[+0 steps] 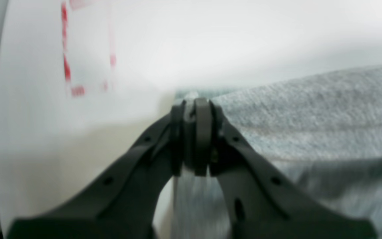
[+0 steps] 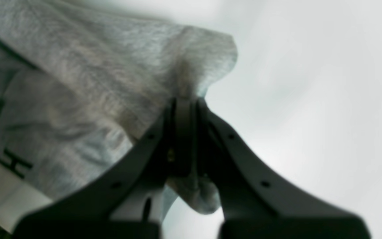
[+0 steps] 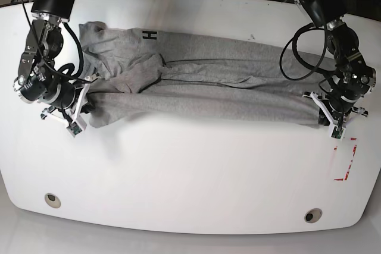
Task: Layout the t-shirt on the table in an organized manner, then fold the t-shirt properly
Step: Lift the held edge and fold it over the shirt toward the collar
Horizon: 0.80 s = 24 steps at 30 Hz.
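Stretching across the middle of the table (image 3: 190, 171), the grey t-shirt (image 3: 202, 81) is clenched at both ends: the left gripper (image 1: 193, 106) and the right gripper (image 2: 185, 103) each pinch an edge. Uneven pulling could tear the fabric free or bunch the fold.

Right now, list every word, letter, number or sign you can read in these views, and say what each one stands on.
"H": one black printed letter on the t-shirt near its neck, seen sideways in the base view and also in the right wrist view.
Red dashed rectangle mark on the table: only dashes, no text.
Nothing else readable.
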{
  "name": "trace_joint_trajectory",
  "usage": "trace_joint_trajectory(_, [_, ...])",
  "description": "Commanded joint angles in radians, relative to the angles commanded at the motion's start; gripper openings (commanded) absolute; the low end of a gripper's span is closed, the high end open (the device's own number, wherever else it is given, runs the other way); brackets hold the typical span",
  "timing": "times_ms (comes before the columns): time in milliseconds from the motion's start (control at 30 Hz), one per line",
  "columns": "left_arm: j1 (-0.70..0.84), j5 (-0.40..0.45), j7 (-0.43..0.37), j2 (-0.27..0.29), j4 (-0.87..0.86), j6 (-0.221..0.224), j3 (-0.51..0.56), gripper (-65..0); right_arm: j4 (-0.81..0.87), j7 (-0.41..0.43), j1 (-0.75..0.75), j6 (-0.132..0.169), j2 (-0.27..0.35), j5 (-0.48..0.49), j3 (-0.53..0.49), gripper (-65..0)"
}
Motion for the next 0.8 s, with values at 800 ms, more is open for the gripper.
trace_joint_trajectory(800, [0.215,-0.002,0.000,-0.031,0.077,0.000,0.000,-60.6,0.038,0.000,-0.259,0.000,-0.034,-0.002,-0.006,-52.0])
